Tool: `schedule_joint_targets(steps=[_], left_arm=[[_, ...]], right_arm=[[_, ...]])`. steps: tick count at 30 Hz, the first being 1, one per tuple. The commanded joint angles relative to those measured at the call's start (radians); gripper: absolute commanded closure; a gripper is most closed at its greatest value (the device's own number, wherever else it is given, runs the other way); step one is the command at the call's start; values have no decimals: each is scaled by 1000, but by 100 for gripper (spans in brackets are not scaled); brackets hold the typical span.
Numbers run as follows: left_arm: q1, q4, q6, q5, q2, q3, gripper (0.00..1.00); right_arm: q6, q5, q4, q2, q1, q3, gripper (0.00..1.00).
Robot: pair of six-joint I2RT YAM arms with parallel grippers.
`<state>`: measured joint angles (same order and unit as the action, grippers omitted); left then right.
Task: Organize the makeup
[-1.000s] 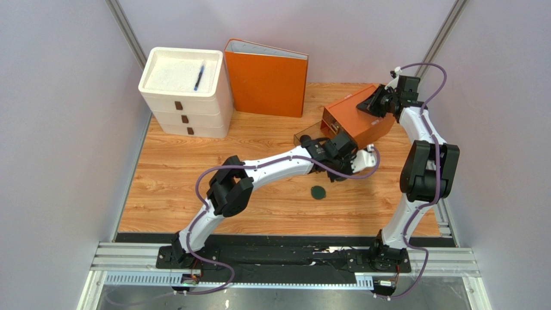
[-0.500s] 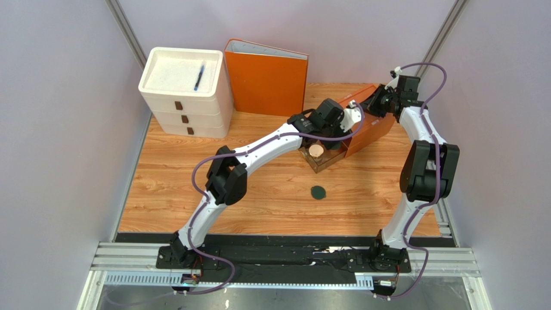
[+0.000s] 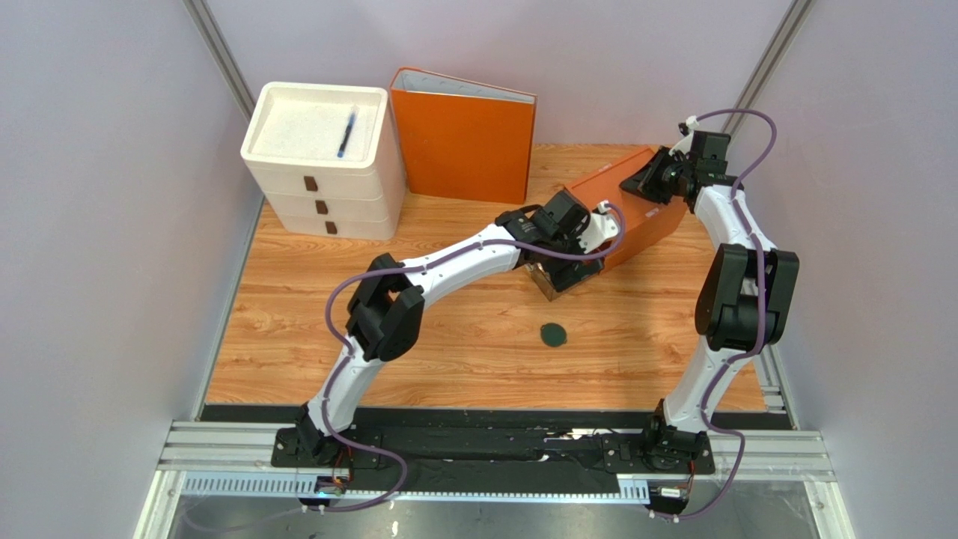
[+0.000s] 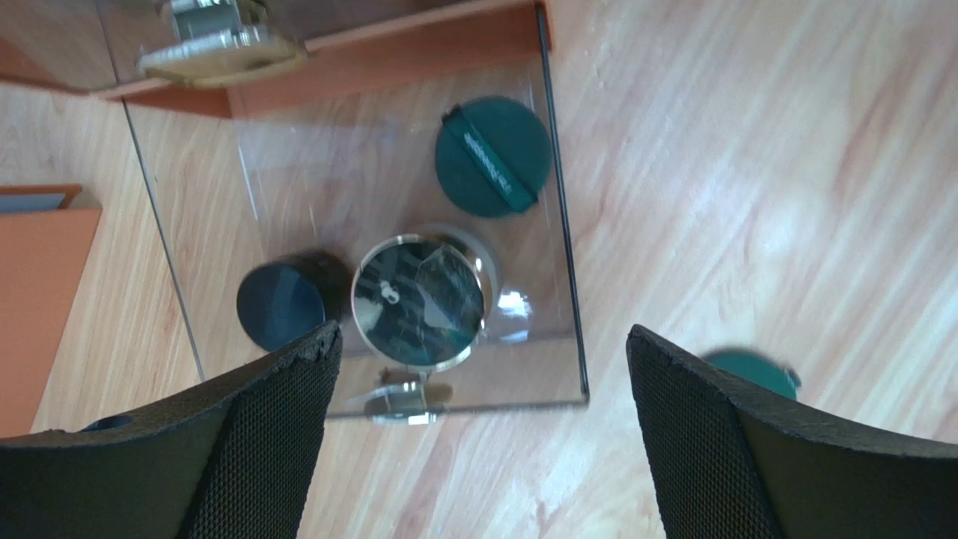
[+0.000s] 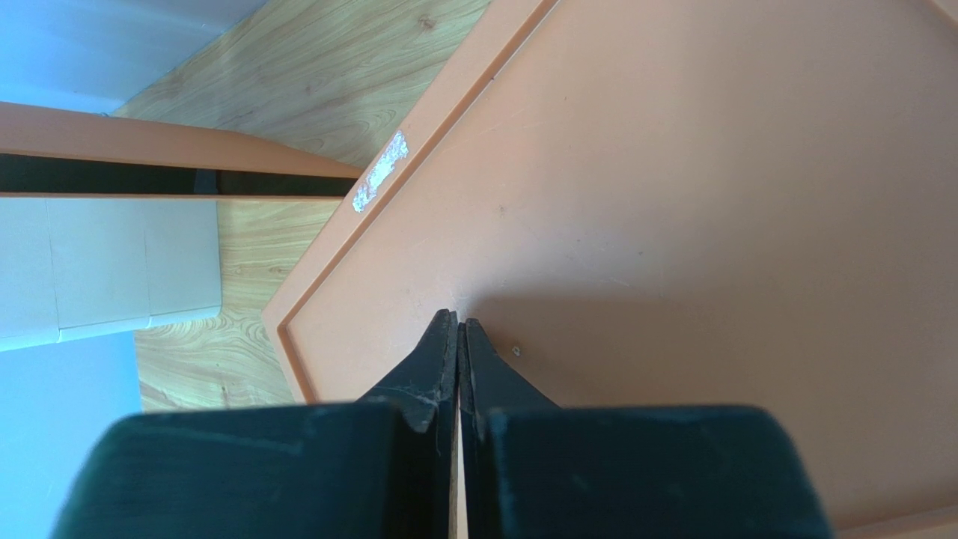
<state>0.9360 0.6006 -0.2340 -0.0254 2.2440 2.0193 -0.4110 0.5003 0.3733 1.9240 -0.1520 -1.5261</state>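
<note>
A clear drawer [image 4: 562, 202] stands pulled out of the orange box [image 3: 635, 219]. In it lie some of the makeup: a dark green compact [image 4: 493, 155], a round gold-rimmed jar [image 4: 422, 300] and a black round pot [image 4: 281, 307]. My left gripper [image 4: 481, 371] hovers open above the drawer's front edge and knob [image 4: 399, 401], holding nothing. Another dark green disc [image 3: 552, 335] lies on the wooden table, partly behind my right finger in the left wrist view. My right gripper [image 5: 459, 323] is shut, its tips pressed on the orange box top [image 5: 697, 202].
A white three-drawer unit [image 3: 326, 180] stands at the back left with a blue pen [image 3: 346, 135] on top. An orange binder [image 3: 463, 135] stands upright beside it. Walls close in on both sides of the table.
My left gripper has gone from shut to wide open, and its arm has swung from the drawer's near side to above the drawer. The right arm has not moved.
</note>
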Motion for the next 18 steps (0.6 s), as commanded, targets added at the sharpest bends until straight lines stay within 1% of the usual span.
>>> schedule_joint_targets(steps=[1,2,3,4,5,7,8,10,11,13,15,18], left_arm=[[6,7,-62,-76,-203,-118,1],[10,7,-74,-103,-224,-146,4],[12,5,-73,-113,-262,-204,5],[15,16,-71,-137,-276,-229,6],[20,22,-65,-148,-288,-250,11],[26,33,-53,-195,-314,-310,16],[29,34,-39,-217,-320,-330,24],[44,41,-28,-258,-328,-369,34],[52,39,-19,-271,-327,-379,38],[78,27,-22,-310,-317,-412,43],[110,13,-31,-323,-295,-435,43],[130,-13,-27,-343,-239,-442,41]], right_arm=[[67,-121,343,155,28,106,100],[67,-121,343,155,28,106,100],[67,-121,343,156,28,107,100],[67,-121,343,155,28,107,100],[69,-120,342,155,28,107,100],[66,-121,342,156,28,109,100],[66,-121,342,155,28,109,100],[66,-120,342,155,28,109,100],[66,-120,342,155,28,109,100],[66,-120,338,155,28,110,100],[67,-120,339,156,28,112,100],[66,-120,338,153,28,113,100]])
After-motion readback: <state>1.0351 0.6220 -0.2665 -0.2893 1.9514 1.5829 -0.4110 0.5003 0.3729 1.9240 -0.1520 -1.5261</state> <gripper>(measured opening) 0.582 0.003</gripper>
